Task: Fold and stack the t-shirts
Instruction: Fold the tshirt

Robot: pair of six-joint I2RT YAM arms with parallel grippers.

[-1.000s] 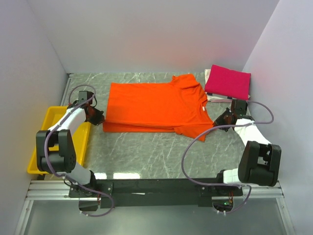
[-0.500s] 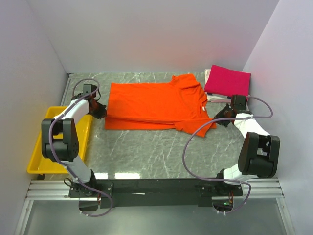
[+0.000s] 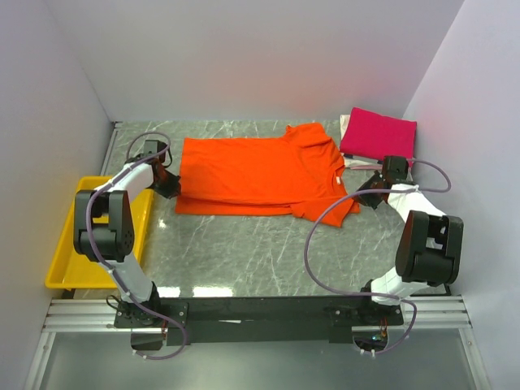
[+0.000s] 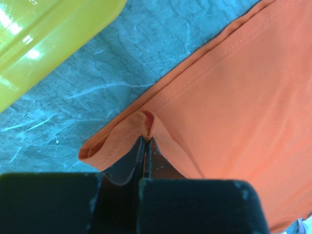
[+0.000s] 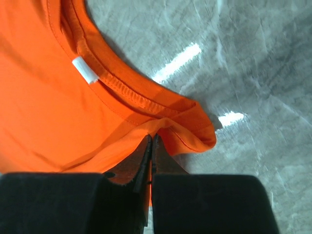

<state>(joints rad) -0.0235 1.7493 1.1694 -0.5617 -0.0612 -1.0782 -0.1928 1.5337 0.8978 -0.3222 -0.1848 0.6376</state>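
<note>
1. Orange soft cloth t-shirt (image 3: 260, 175) lies spread on the grey marbled table (image 3: 244, 244), seemingly doubled along its near edge, so folding looks only begun.
2. Left gripper (image 4: 145, 141) is clenched on its hem corner; right gripper (image 5: 151, 140) is clenched on cloth beside the collar.
3. Magenta-pink folded t-shirt (image 3: 379, 135) sits at the far right, apparently finished.
4. Left to do: further folds, then stacking.

Nothing readable; the white neck tag (image 5: 85, 69) on the orange t-shirt (image 5: 44, 122) looks blank.

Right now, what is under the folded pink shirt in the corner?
A thin white edge peeks out from under the folded magenta-pink cloth t-shirt on the grey marbled tabletop. The shirt covers the rest, so what that white thing is cannot be told.
</note>
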